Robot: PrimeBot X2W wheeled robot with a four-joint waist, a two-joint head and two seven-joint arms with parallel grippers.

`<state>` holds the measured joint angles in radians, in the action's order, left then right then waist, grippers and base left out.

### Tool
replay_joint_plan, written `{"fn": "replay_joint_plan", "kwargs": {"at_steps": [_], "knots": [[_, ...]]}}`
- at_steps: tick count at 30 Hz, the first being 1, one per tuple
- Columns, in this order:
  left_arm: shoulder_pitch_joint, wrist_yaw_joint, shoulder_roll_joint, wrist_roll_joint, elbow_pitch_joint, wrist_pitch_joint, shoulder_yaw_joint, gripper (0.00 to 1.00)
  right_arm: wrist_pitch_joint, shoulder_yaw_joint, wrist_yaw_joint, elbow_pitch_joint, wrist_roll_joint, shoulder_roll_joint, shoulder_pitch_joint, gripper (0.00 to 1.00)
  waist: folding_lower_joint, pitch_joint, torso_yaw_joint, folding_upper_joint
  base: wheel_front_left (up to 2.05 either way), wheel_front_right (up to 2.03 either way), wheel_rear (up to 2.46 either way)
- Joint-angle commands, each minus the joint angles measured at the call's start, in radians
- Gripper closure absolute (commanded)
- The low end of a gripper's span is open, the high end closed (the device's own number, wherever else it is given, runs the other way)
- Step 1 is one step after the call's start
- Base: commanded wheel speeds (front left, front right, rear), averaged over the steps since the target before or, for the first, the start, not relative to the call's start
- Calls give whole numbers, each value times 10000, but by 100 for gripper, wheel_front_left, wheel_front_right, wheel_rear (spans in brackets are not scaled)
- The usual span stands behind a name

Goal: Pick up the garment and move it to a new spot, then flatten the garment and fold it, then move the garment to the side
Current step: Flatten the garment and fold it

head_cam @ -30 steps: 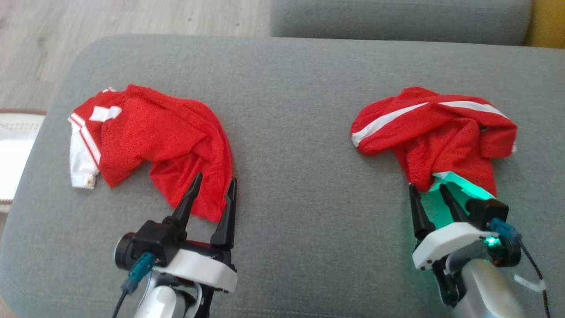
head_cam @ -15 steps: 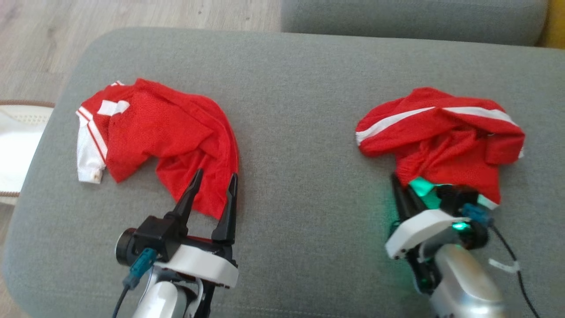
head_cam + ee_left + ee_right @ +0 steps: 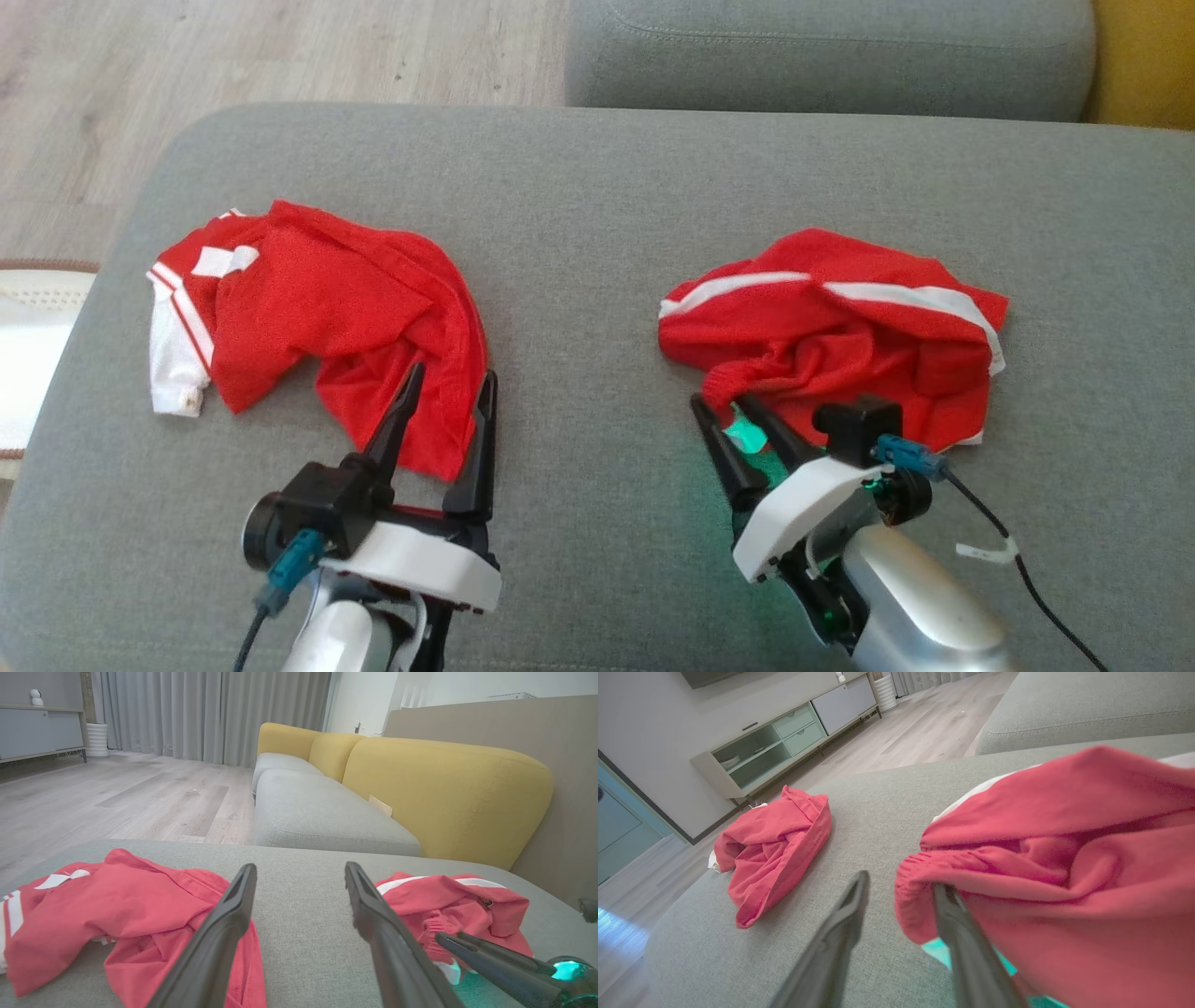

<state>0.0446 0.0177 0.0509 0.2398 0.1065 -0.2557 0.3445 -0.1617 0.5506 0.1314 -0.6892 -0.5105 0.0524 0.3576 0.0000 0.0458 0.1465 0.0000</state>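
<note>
The garment [image 3: 317,308], a crumpled red jersey with a white red-striped sleeve at its left end, lies on the left half of the grey cushion [image 3: 579,233]. It also shows in the left wrist view [image 3: 131,905] and the right wrist view [image 3: 775,844]. My left gripper [image 3: 453,373] stands open, its fingertips over the jersey's near right hem with nothing between them [image 3: 300,869]. My right gripper [image 3: 721,403] is open at the near left edge of a smaller red garment [image 3: 831,336]. In its own view the right gripper [image 3: 901,883] has that cloth's gathered hem [image 3: 920,877] resting against one finger.
A second grey seat cushion [image 3: 831,47] lies beyond the first, with a yellow backrest [image 3: 444,793] to its right. Wooden floor [image 3: 233,56] runs along the far left, and a pale mat [image 3: 28,336] sits off the cushion's left edge. Bare cushion separates the two cloths.
The smaller red garment has slid left across the cushion with my right gripper, whose fingers shut on it and now stand apart. The jersey and left gripper have not moved; the camera shifted slightly.
</note>
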Motion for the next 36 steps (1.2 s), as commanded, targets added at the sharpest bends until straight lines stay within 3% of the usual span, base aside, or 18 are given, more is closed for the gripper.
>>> {"fn": "replay_joint_plan", "kwargs": {"at_steps": [1, 11, 23, 29, 36], "knots": [[293, 64, -7, 42, -331, -61, -341, 0, 5, 162, -7, 279, -2, -22, 199, 0, 0, -18, -53, 0, 0, 0, 0], [133, 46, -7, 152, -533, -61, -403, 0, -194, -660, -7, 303, 718, -22, -150, 0, 0, -361, -591, 0, 0, 0, 0], [4, 115, -7, 326, -806, -61, -337, 0, -764, -4083, -7, 1856, 1801, -22, -1920, 0, 0, -561, -1493, 0, 0, 0, 0], [14, 109, -7, 337, -779, -61, -206, 0, -809, -4802, -7, 2196, 1745, -22, -2530, 0, 0, -467, -1568, 0, 0, 0, 0], [99, 23, -7, 265, -663, -61, -56, 0, -577, -5534, -7, 1746, 1995, -22, -2148, 0, 0, -179, -1298, 0, 0, 0, 0]]}}
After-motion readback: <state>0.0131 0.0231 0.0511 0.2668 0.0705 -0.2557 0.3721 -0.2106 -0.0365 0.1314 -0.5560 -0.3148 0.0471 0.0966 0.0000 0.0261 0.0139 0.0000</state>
